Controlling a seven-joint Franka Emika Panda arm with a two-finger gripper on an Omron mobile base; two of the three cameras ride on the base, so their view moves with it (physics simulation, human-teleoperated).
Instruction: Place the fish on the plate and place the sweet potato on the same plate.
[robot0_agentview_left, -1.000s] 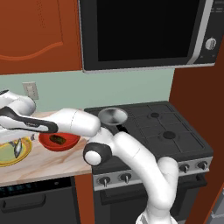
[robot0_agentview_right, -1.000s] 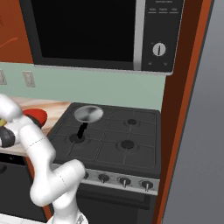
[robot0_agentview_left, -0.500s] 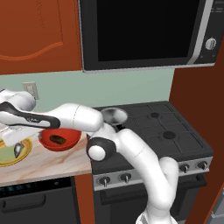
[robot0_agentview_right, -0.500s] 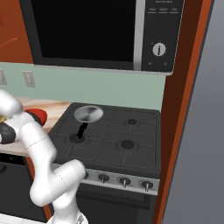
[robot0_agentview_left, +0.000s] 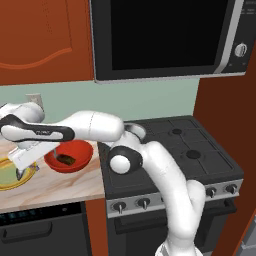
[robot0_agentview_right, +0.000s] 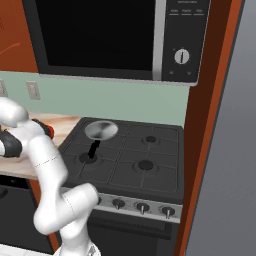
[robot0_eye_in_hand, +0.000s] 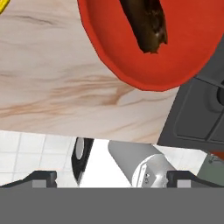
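- Step in hand, by the look of it: fetching the sweet potato (robot0_eye_in_hand: 146, 22) out of the red bowl (robot0_eye_in_hand: 183, 65), for carrying over to the plate (robot0_agentview_left: 12, 177).
- Best done by swinging the hand toward 3 o'clock in the left base view, centring over the dark lump, then turning the wrist so the fingers straddle its short width, not its length.
- Worth descending steeply: bowl wall near, rim liable to be clipped and tipped by a slanting approach.
- Sweet potato at 12 to 1 o'clock in the hand view, lying inside the bowl, bowl standing on the wooden counter (robot0_eye_in_hand: 52, 87) just beside the stove (robot0_agentview_left: 180, 150).
- Plate at 9 o'clock of the bowl in the left base view, partly hidden by the hand; fish too hidden to place with certainty.
- Gripper (robot0_eye_in_hand: 111, 177) spread fully apart, tips at 7 and 5 o'clock of the hand view, nothing between them, touching nothing, hovering above the counter.
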